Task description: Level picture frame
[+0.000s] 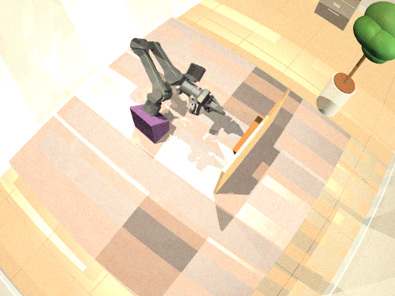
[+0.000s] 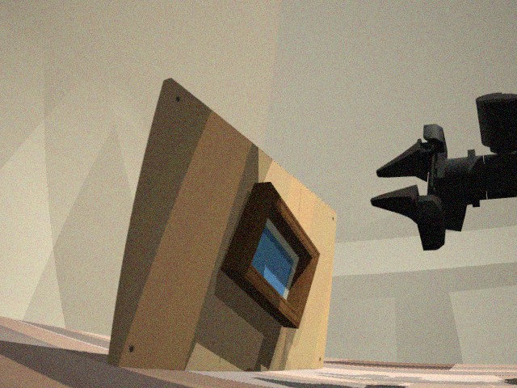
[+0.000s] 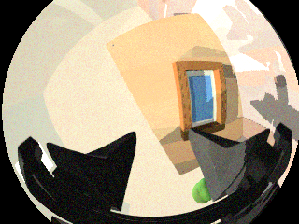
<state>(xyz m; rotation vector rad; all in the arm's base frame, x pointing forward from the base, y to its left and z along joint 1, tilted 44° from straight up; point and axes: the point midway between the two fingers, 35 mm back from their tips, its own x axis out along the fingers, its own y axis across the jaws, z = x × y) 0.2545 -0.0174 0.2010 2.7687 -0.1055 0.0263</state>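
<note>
The picture frame (image 1: pixel 245 139) (image 2: pixel 250 227) (image 3: pixel 182 93), brown wood around a blue picture, hangs on the upright wooden board (image 1: pixel 224 178) (image 2: pixel 179 200) (image 3: pixel 145 70). It hangs crooked: in the exterior view its left side is higher and its right side lower, and its edges do not run parallel to the board's. The screw and the notched strip are hidden behind it. My gripper (image 1: pixel 224 113) (image 2: pixel 374 187) (image 3: pixel 163 134) is open and empty, with a gap between its fingertips. It stands off in front of the board, above the frame's height, and touches nothing.
The arm stands on a purple block (image 1: pixel 143 126). A potted plant (image 1: pixel 337 92) (image 3: pixel 202 191) stands beyond the board, and a grey drawer cabinet (image 1: pixel 336 14) is at the far top right in the top view. Shadows of the arm fall on the patterned rug.
</note>
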